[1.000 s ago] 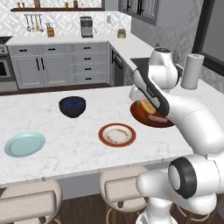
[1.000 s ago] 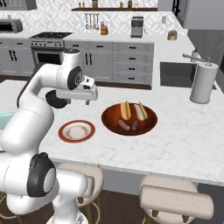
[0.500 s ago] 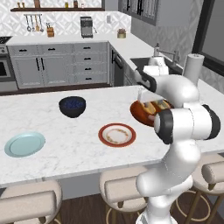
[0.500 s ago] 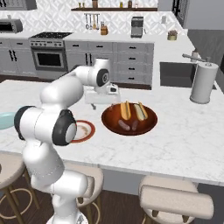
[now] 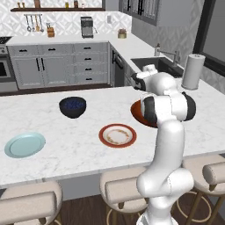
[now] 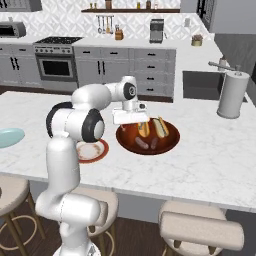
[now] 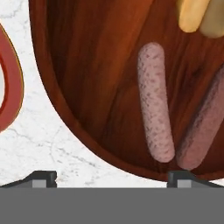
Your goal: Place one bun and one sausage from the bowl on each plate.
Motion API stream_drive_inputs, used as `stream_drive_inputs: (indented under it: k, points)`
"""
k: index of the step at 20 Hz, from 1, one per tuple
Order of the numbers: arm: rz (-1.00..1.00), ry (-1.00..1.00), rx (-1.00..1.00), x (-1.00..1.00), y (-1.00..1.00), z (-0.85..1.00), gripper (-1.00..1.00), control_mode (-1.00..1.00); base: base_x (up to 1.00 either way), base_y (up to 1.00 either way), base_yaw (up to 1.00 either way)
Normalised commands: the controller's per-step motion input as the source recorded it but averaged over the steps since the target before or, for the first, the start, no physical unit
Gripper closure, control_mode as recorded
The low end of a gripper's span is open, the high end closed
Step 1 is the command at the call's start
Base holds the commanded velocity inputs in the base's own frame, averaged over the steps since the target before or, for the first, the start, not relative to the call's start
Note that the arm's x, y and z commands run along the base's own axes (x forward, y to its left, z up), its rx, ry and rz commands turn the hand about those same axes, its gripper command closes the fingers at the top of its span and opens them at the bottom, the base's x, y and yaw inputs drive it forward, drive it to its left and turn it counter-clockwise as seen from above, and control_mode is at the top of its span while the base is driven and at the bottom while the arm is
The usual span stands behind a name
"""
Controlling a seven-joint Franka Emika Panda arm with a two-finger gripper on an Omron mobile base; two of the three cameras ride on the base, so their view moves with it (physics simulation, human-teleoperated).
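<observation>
I see my pincer spread wide, gripping nothing, poised above the wooden bowl's near rim. Two sausages lie just ahead, buns beyond; red-rimmed plate off left.

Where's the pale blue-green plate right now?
The pale blue-green plate lies at the island counter's far left in the left base view, nearer the camera than the dark bowl.
</observation>
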Motion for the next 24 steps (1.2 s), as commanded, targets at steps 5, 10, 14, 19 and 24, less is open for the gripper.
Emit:
stream_drive_inputs:
  k: [5,10,14,19,24]
  points:
    - [0.25,0.03,0.04,0.26,-0.20,-0.40,-1.00,-1.00,0.00,0.00,0.00]
    - [0.24,0.01,0.01,0.15,-0.16,-0.37,-1.00,-1.00,0.00,0.00,0.00]
    - [0.16,-0.02,0.07,0.00,-0.01,-0.42,-1.00,-1.00,0.00,0.00,0.00]
    - [0.00,-0.08,0.18,-0.03,-0.08,-0.32,-1.00,-1.00,0.00,0.00,0.00]
    - [0.00,-0.04,0.03,0.00,0.00,-0.24,-1.00,-1.00,0.00,0.00,0.00]
